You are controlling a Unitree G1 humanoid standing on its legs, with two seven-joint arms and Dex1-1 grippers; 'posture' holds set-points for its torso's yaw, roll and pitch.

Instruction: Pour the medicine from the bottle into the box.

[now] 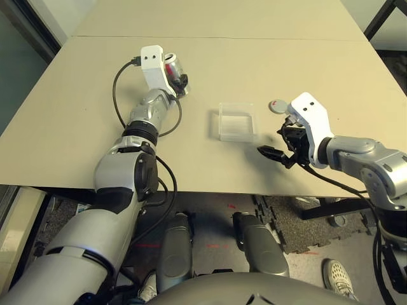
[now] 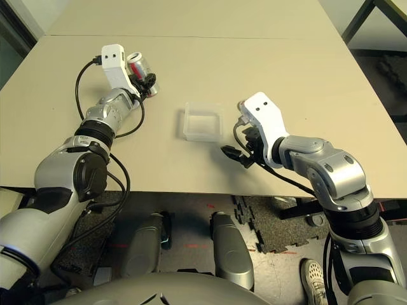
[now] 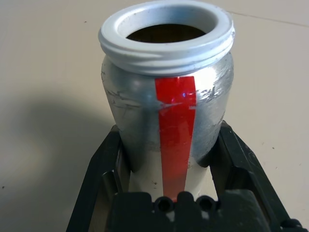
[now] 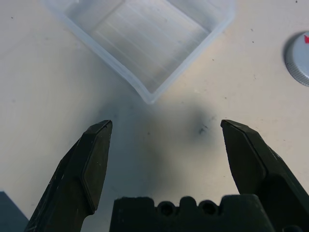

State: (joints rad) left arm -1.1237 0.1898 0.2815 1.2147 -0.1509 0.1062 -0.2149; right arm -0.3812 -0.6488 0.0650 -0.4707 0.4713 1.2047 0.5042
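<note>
My left gripper is shut on the bottle, a small silver cylinder with a red stripe. The black fingers clamp its sides. Its mouth is uncapped and dark inside, and the medicine is hidden in there. The box, a shallow clear tray with a ribbed bottom, sits mid-table to the right of the bottle. My right gripper hovers open just right of the box with nothing between its fingers. The round grey cap lies on the table behind that gripper.
A tiny dark speck marks the table between the right fingers; I cannot tell what it is. A black cable loops beside my left forearm. The table's front edge runs close below the right gripper.
</note>
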